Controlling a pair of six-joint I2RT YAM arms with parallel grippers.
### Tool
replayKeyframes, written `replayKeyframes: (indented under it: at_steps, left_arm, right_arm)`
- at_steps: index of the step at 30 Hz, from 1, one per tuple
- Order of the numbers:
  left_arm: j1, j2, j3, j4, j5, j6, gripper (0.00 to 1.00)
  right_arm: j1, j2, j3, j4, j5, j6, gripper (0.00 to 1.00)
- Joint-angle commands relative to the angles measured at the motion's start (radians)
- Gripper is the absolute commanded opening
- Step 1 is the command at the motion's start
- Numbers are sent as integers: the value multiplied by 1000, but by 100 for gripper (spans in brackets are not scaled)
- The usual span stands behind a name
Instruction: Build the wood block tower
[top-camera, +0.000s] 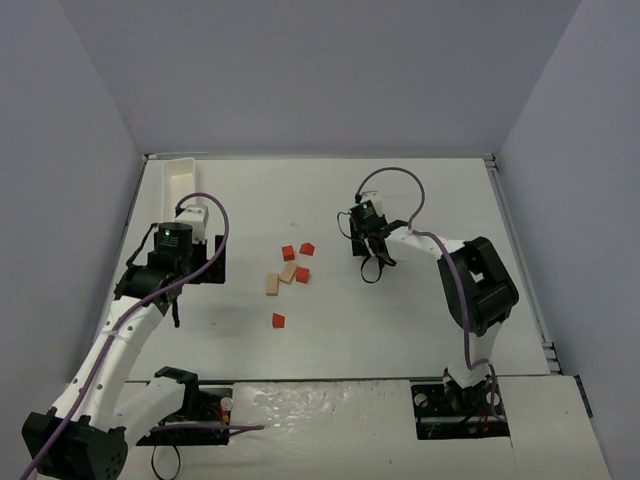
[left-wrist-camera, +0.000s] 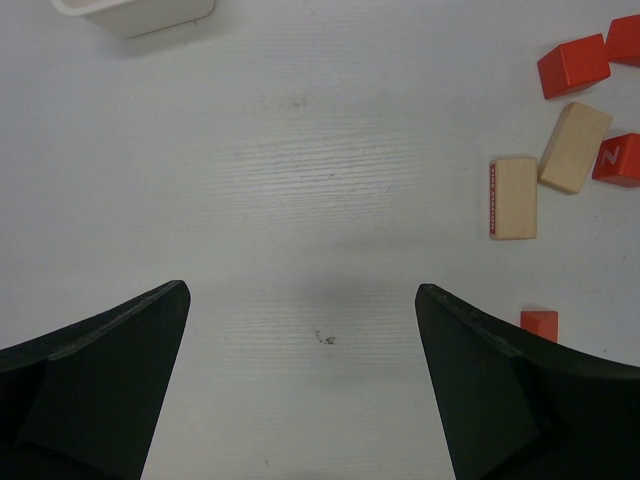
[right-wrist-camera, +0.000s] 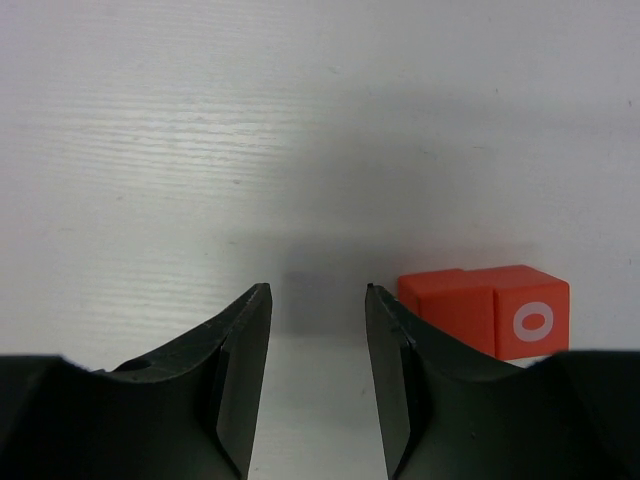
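No tower yet. The blocks (top-camera: 289, 272) lie loose in one layer at mid-table: four red cubes (top-camera: 287, 252) and two tan pieces (top-camera: 271, 284), flat and just beside each other. One red cube (top-camera: 278, 320) sits apart, nearer the bases.

The right gripper (right-wrist-camera: 316, 292) is to the right of the cluster, jaws narrow, nothing between them. An O-marked cube (right-wrist-camera: 485, 312) shows just outside one finger.

The left gripper (left-wrist-camera: 300, 290) is wide and empty, over bare table (left-wrist-camera: 300, 150) left of the blocks.

The tray (top-camera: 178, 172) is at the far left.

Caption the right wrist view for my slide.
Right tool, jaws slightly apart and empty, over the white table, a red block marked O just beside it.
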Motion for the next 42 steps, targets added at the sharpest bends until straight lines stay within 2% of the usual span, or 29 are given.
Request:
replayKeyframes:
  at_steps: [1,7,14,18,28,42]
  left_arm:
    - [0,2,25,50,10,9,95]
    - [0,-6,25,48,11,9,95]
    - [2,-16,19,48,11,9,95]
    - [0,-22,18,47,10,9,95]
    - [0,-26,20,48,14,8,95]
    - [-1,-28,20,50,16,8,95]
  right_arm:
    - [52,-144,58,28,-51,-55,40]
    - [144,-166,75,28,-141,-177,42]
    - [215,-71,184,17,-315,-351,64]
    - [250,7,273,-7,-366,-410,72]
    - [306,158,377,-60,-394,-441,80]
    - [320,244,396,-70,-388,-452,78]
